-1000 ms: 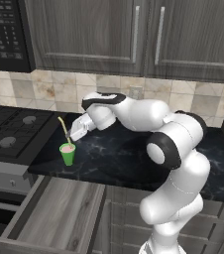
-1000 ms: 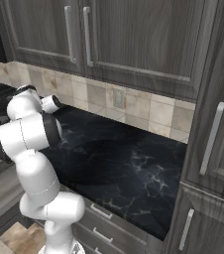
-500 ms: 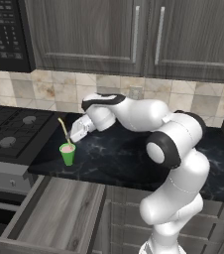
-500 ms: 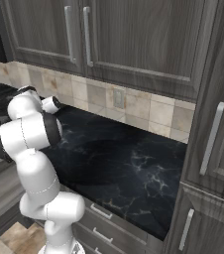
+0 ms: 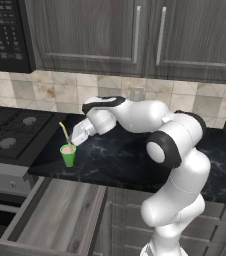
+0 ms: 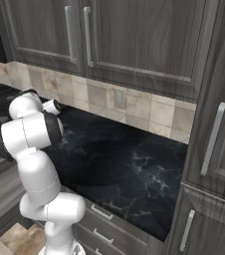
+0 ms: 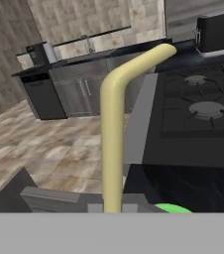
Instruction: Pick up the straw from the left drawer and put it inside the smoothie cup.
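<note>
The jaws (image 5: 75,142) were seen pinched on the straw (image 5: 65,134) in the left base view, its lower end in the smoothie cup (image 5: 68,155) on the counter (image 5: 120,160), its long axis steep, the top tilted left toward the stove (image 5: 15,132). In the hand view, the straw (image 7: 113,144) ran up the frame, its top bent rightward.
</note>
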Tool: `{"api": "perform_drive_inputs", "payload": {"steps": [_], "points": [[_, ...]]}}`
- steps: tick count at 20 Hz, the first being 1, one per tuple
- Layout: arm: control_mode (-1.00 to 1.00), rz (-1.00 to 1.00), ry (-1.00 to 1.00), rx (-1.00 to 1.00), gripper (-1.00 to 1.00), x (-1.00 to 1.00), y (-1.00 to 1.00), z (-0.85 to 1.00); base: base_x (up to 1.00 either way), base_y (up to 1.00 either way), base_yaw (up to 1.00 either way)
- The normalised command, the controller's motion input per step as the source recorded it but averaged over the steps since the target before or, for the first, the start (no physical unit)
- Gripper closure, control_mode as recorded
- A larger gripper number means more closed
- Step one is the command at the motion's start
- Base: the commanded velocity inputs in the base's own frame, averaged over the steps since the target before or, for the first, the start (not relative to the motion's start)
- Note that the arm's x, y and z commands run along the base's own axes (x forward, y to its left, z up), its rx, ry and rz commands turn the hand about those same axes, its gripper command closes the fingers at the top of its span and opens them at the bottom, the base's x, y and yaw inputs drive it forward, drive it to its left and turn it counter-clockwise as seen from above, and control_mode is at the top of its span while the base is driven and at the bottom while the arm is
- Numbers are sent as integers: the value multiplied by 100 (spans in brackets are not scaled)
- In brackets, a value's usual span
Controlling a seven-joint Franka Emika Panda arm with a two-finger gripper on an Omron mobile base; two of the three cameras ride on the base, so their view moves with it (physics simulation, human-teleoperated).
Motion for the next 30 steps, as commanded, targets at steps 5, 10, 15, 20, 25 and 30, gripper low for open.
{"api": "perform_drive_inputs", "payload": {"steps": [5,10,15,20,25,30], "points": [[-100,0,0,0,100,0,0,-1,0,0,0],[-100,0,0,0,100,2,0,0,0,0,0],[-100,0,0,0,100,3,0,0,0,0,0],[-100,0,0,0,100,0,0,1,0,0,0],[-100,0,0,0,100,8,2,3,0,0,0],[-100,0,0,0,100,16,12,2,0,0,0]]}}
